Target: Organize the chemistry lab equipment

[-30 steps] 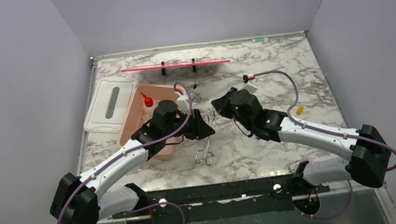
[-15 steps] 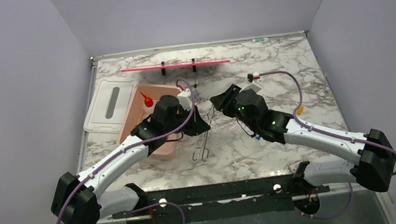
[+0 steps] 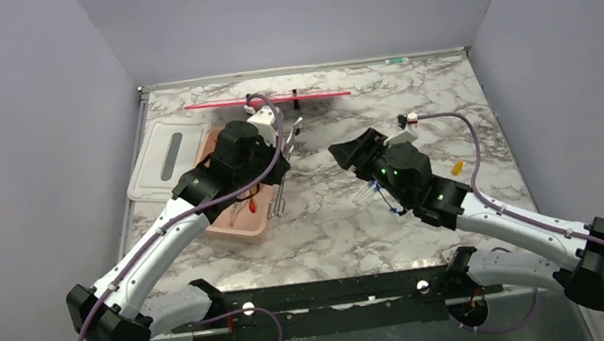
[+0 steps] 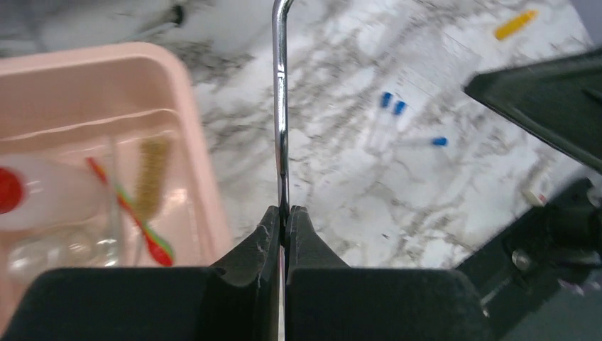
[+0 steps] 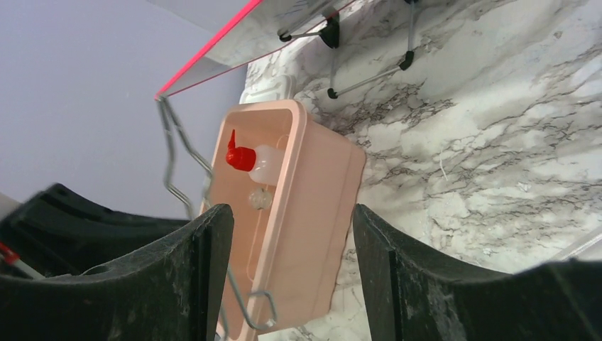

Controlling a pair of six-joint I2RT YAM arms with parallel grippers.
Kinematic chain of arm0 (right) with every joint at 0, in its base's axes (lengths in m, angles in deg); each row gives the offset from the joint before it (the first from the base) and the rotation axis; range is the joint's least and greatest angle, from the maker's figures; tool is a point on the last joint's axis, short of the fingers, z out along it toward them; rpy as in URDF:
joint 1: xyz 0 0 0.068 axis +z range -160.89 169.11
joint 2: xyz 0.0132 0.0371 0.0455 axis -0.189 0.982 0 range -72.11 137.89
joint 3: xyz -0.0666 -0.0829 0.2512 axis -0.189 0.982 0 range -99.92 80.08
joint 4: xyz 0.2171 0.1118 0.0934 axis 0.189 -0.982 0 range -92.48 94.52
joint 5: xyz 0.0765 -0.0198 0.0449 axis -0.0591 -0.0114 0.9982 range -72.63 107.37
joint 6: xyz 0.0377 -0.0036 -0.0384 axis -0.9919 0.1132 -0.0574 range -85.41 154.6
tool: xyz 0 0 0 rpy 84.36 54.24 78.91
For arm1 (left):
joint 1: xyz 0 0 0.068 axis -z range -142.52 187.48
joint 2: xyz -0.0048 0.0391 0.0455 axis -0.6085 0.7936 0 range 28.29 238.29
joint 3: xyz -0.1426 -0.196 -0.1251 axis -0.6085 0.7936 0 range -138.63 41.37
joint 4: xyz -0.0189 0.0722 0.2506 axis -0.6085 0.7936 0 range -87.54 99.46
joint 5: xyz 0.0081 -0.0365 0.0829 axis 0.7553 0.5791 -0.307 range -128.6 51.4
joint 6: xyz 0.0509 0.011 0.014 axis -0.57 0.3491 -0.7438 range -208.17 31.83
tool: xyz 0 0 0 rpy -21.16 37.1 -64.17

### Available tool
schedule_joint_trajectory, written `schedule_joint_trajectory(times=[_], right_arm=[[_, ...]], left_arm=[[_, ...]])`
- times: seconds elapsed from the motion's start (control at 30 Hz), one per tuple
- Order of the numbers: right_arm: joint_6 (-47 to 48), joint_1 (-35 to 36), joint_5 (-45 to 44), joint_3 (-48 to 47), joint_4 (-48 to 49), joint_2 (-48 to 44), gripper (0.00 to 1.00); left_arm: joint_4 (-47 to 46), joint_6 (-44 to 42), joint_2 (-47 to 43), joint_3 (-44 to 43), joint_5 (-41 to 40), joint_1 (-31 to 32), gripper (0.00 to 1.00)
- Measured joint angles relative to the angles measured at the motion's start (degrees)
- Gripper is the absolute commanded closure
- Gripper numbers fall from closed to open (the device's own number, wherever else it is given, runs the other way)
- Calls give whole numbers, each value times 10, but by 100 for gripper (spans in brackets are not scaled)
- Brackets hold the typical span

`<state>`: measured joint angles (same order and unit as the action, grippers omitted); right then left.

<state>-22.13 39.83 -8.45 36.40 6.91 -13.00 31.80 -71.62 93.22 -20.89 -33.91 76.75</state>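
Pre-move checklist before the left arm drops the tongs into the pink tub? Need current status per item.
1. Left end effector gripping the metal scissor-like tongs: ok, jaws shut on one arm.
2. Tongs above the pink plastic tub: not ok, they hang outside its wall, on the right arm's side.
3. Tongs' lower loops off the marble table: cannot tell.
4. Room in tub: ok, likely; the clear squeeze bottle with red nozzle and small brush leave space.
5. Right end effector out of the path: ok, open, holding nothing.
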Motion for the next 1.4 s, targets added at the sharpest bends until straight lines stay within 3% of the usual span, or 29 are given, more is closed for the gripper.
schedule_joint_trajectory(times=[0.2,0.4,0.6,1.07,1.4], right_arm=[[-4,0,-7,57,5,-52,35],[-9,0,-21,70,-5,-78,35],[-9,0,-29,71,-13,-87,36],[-8,0,-41,77,-28,-99,36],[-6,0,-50,81,-46,-64,36]], left_arm=[[79,-54,-17,-61,-83,-83,100],[107,-118,24,-83,-101,-139,100],[118,-143,103,-71,-54,-148,100],[95,-110,175,28,8,-148,100],[79,-77,196,29,9,-148,74]])
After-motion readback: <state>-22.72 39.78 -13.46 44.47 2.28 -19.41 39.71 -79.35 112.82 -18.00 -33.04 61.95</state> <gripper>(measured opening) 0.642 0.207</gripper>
